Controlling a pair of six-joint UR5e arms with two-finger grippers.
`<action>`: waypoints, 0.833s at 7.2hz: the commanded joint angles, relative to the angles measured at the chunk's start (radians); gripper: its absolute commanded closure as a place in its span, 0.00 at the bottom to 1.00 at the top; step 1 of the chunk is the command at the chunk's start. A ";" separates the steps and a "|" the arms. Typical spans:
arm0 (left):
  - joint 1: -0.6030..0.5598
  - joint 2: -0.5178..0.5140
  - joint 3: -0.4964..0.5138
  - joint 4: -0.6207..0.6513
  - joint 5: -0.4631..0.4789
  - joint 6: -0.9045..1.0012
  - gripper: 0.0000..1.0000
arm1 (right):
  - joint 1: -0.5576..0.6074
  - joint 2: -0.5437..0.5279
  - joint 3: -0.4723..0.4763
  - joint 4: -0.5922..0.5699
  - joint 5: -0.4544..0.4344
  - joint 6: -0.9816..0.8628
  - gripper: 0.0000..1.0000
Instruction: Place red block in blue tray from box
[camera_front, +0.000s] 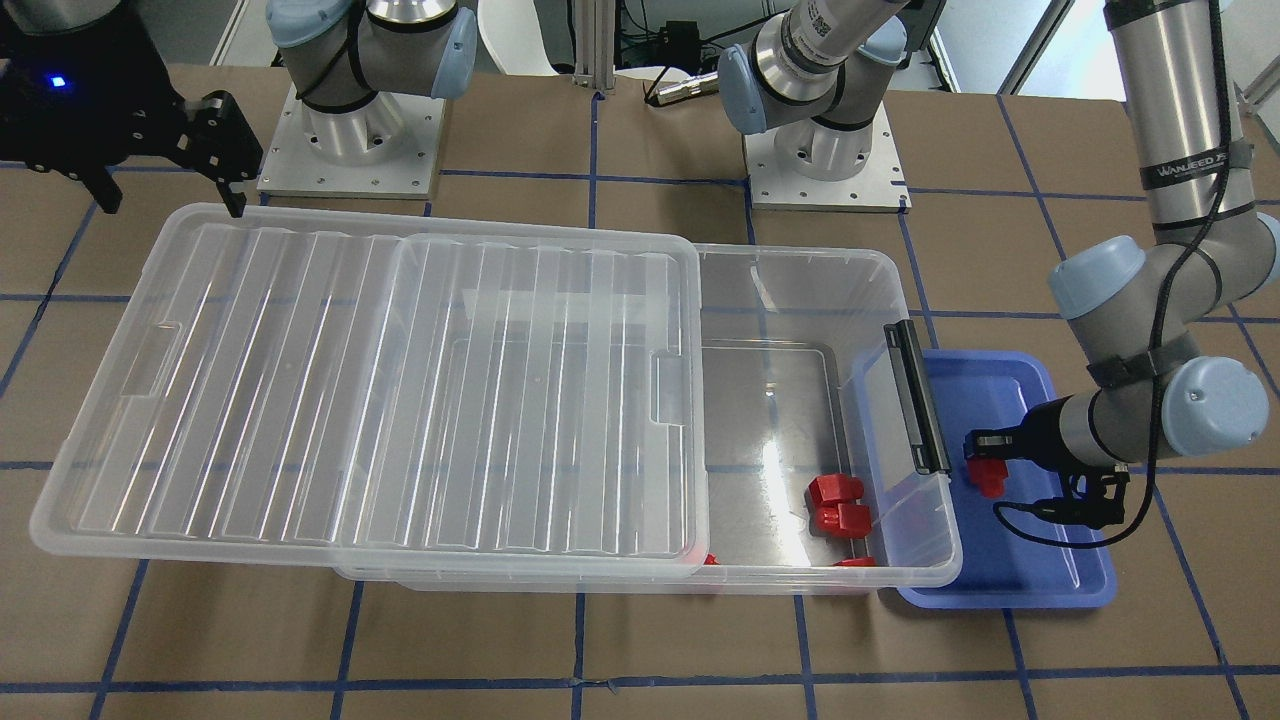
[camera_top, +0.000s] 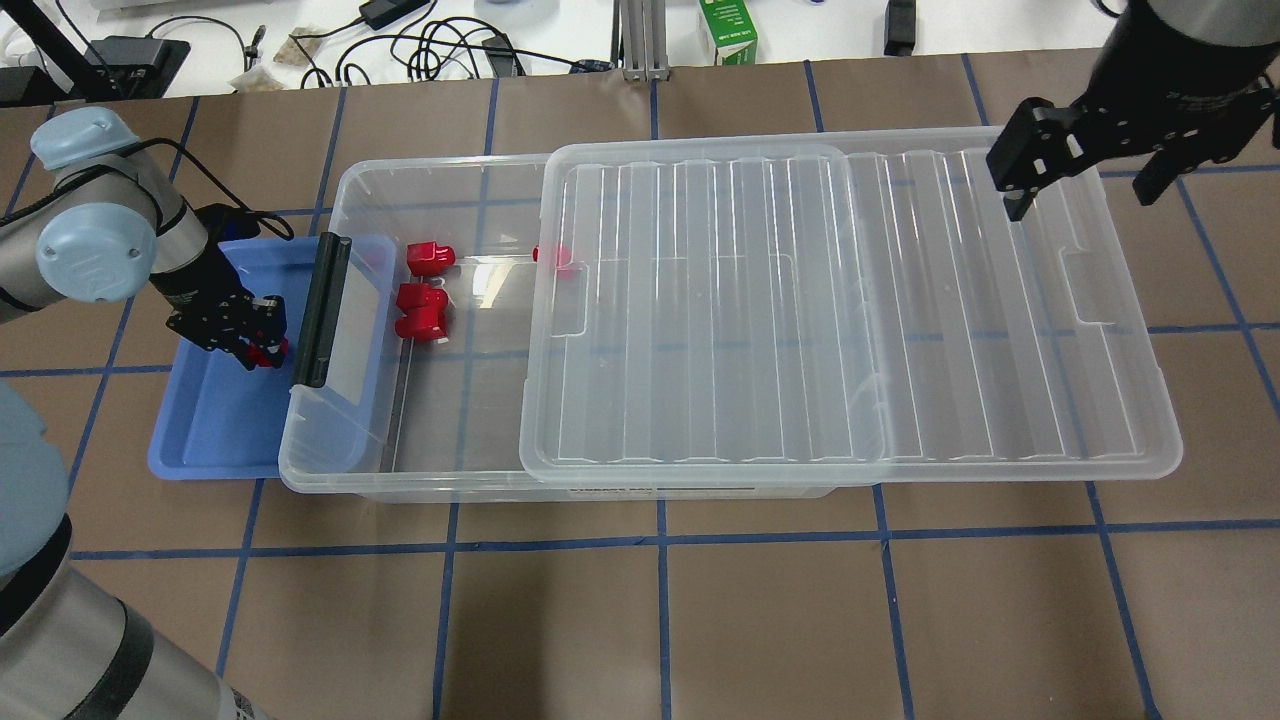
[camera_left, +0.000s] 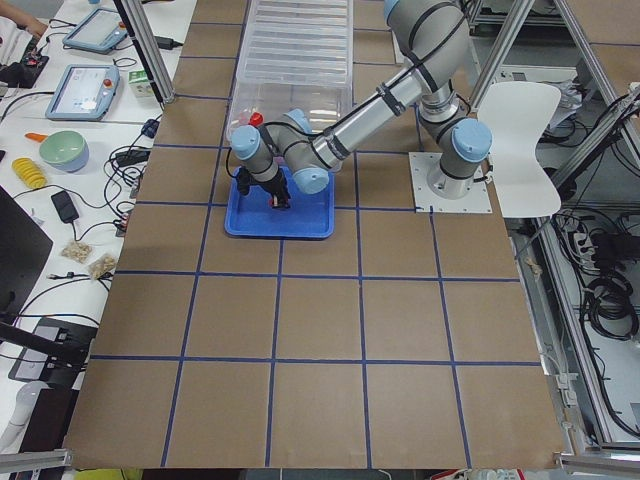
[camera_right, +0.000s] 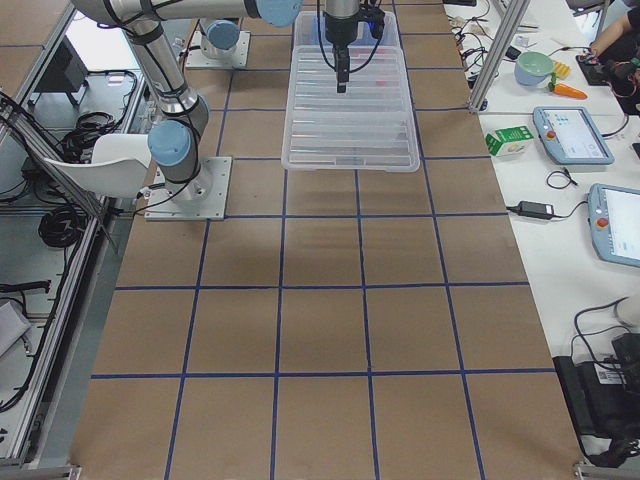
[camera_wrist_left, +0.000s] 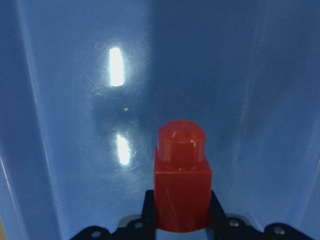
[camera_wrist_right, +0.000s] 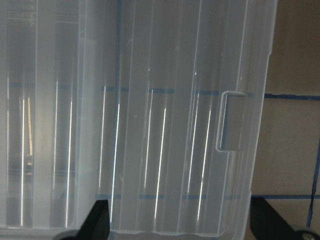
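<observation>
My left gripper (camera_front: 985, 462) is shut on a red block (camera_front: 988, 478) and holds it low over the blue tray (camera_front: 1050, 572), stub end away from the wrist. The left wrist view shows the block (camera_wrist_left: 181, 182) between the fingers over the tray floor (camera_wrist_left: 75, 125); I cannot tell whether it touches. The gripper (camera_top: 255, 345) and block (camera_top: 268, 352) also show from overhead. The clear box (camera_top: 340, 480) stands beside the tray (camera_top: 210, 430), its end overlapping the tray's edge. Several more red blocks (camera_top: 422, 310) lie in the box. My right gripper (camera_top: 1085, 195) is open and empty above the lid's far end.
The ribbed clear lid (camera_top: 850, 320) is slid sideways and covers most of the box; only the end by the tray is open. The black latch bar (camera_top: 320, 310) stands up at that end. The arm bases (camera_front: 350, 150) are bolted behind the box.
</observation>
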 joint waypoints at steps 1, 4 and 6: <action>-0.002 -0.005 0.000 -0.001 0.002 -0.005 0.01 | -0.163 -0.008 0.001 0.004 -0.004 -0.235 0.00; -0.015 0.040 0.010 -0.022 -0.001 -0.002 0.00 | -0.400 0.017 0.022 -0.014 0.013 -0.529 0.00; -0.017 0.113 0.086 -0.106 0.002 -0.004 0.00 | -0.404 0.150 0.038 -0.125 0.010 -0.492 0.00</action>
